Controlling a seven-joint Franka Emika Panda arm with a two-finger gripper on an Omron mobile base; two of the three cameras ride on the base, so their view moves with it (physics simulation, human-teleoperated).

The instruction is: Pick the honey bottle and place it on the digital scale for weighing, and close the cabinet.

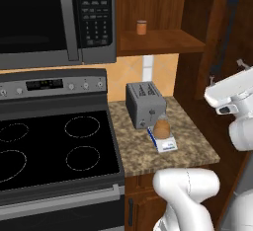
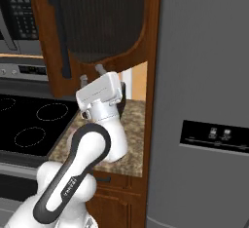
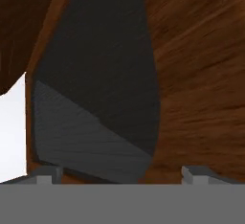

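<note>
The tan honey bottle [image 1: 161, 129] stands upright on the small white digital scale [image 1: 166, 144], on the counter just in front of the toaster. The cabinet door [image 2: 102, 17] hangs swung open, its dark arched panel and slim handle [image 2: 61, 37] facing the right base view. My gripper [image 2: 91, 74] is open and empty, pointing up at the door's lower edge, with both fingers close to the wood. In the hand view the fingertips [image 3: 48, 174] stand wide apart right before the door's dark panel [image 3: 95, 74]. From the left base view the gripper [image 1: 226, 72] sits at the far right, beside the open door [image 1: 222, 27].
A grey toaster [image 1: 144, 104] stands behind the scale on the granite counter [image 1: 133, 148]. A small orange jar [image 1: 142, 27] sits on the open cabinet's shelf. The black microwave [image 1: 54, 18] hangs over the stove [image 1: 54, 146]. A grey fridge [image 2: 204, 100] fills the right side.
</note>
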